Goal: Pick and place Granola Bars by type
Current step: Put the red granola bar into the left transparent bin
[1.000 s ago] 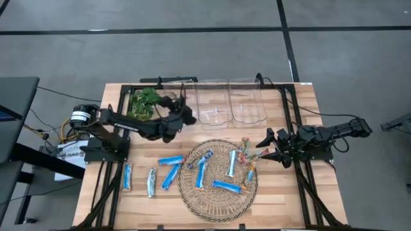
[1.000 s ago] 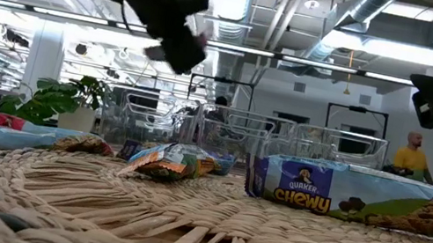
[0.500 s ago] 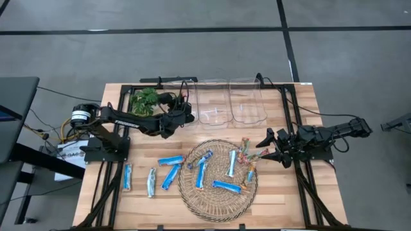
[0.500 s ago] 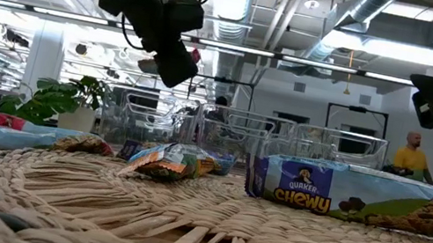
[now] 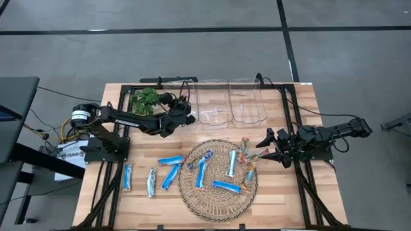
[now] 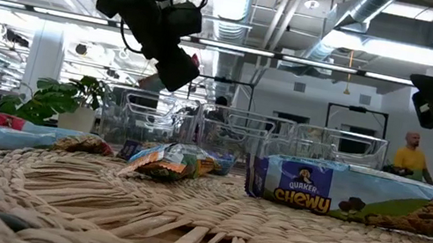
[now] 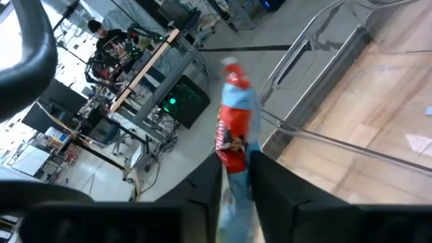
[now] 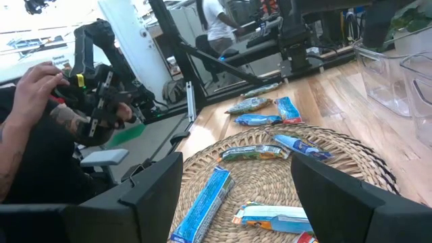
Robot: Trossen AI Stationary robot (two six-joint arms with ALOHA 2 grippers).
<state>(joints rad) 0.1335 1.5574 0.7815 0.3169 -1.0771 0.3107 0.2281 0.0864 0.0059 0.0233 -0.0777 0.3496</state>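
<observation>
Left end effector shifted binward, red bar between fingers

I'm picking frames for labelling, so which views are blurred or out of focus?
Left wrist view: the red-and-blue bar between the left end effector's fingers is smeared. Low view: the wicker mat up close is soft, the Quaker Chewy bar reads clearly. High view: evenly lit and sharp.
</observation>
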